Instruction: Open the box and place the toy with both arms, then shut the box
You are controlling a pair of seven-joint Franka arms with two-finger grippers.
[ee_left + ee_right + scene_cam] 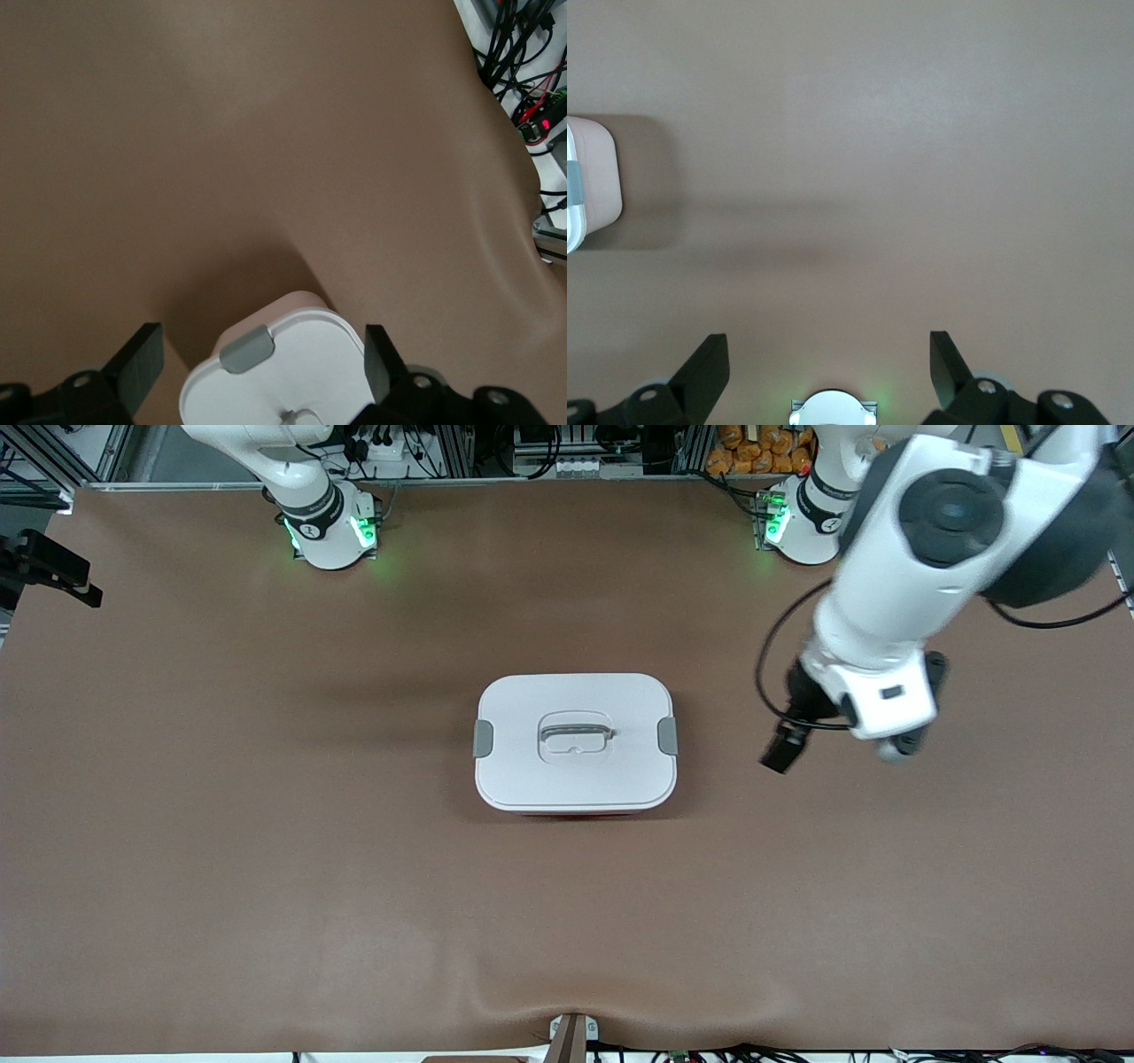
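Box (576,742) is sitting shut on the worktop (266,824), lid clipped, no toy showing: fitting either a start or a finish. My left hand (264,365) is hovering open beside its end clip; my right hand (830,365) is waiting open.

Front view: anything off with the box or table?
One thing: no toy shows anywhere. The box sits square, lid shut, grey latches in place. The left gripper, fingers open, hovers near the box; right gripper open.
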